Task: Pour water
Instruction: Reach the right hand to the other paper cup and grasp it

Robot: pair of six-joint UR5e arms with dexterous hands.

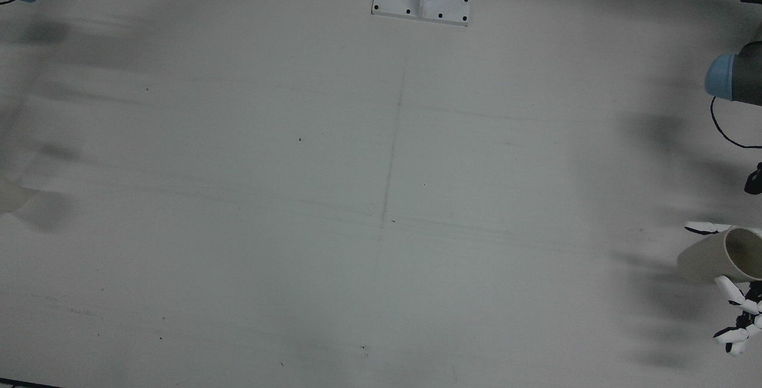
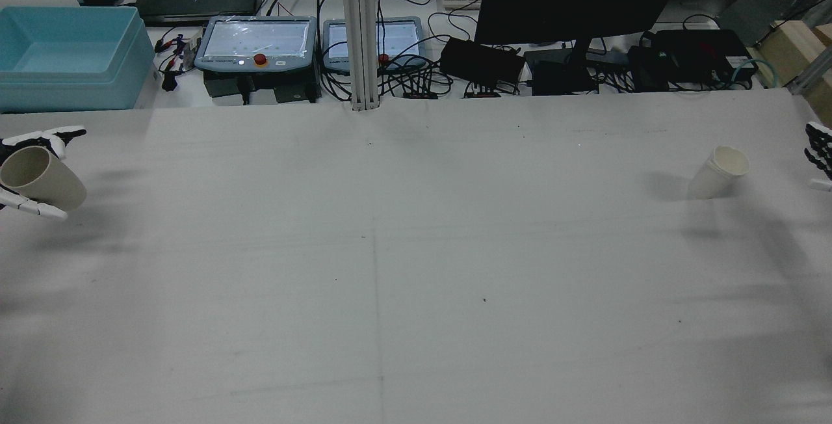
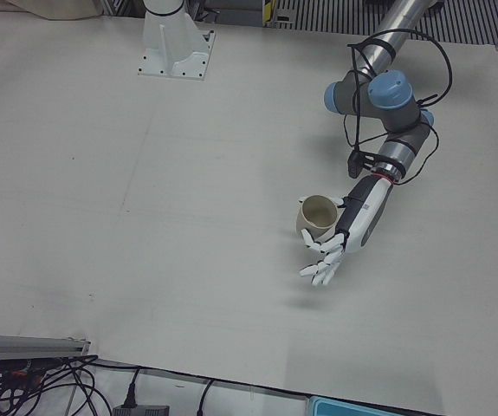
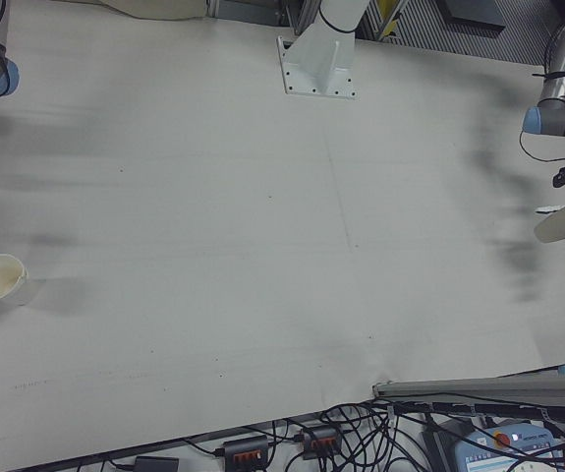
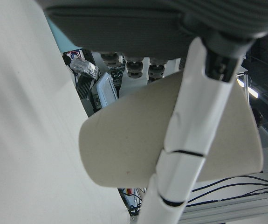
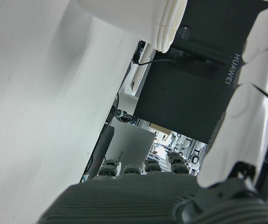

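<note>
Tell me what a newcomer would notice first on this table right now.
First, the left hand holding a beige cup tilted above the table, near its left edge. Next, the white cup standing alone far across on the right side, with the right hand open just beside it, not touching. Between them the table is bare.
</note>
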